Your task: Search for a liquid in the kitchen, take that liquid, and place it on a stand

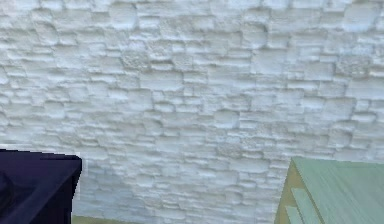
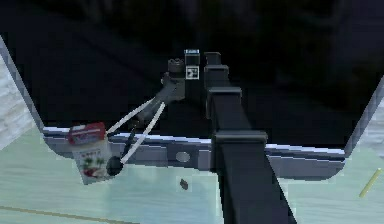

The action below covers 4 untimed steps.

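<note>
**Carton at the pincer's fingertips**

Arm side view: boxy white-and-red carton point(image 2: 88, 150), tilted, at the pincer's point(image 2: 115, 150) far end, above a smooth pale-green tabletop point(image 2: 40, 195) — can't tell if it's gripped. Glossy dark panel point(image 2: 100, 70) behind the pincer. Forward view: rough white stone wall point(image 1: 190, 90).

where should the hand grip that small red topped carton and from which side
Grip the carton across its flat sides, below the red top, coming from the arm side view's right, where the hand is. It is a small tilted box; flat faces likely hold best.
</note>
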Motion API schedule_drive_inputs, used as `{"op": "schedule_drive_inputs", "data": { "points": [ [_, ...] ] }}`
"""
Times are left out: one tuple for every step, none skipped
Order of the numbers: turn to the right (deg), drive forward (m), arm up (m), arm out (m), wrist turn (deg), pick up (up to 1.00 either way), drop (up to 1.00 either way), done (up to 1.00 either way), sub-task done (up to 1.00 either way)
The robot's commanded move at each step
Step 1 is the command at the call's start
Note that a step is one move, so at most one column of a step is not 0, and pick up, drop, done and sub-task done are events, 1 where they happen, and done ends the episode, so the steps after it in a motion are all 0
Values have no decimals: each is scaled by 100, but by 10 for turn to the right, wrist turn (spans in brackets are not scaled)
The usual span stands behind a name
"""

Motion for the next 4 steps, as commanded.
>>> {"op": "schedule_drive_inputs", "data": {
  "points": [
    [0,0,0,0,450,0,0,0,0],
    [0,0,0,0,450,0,0,0,0],
    [0,0,0,0,450,0,0,0,0],
    [0,0,0,0,0,0,100,0,0]
  ]
}}
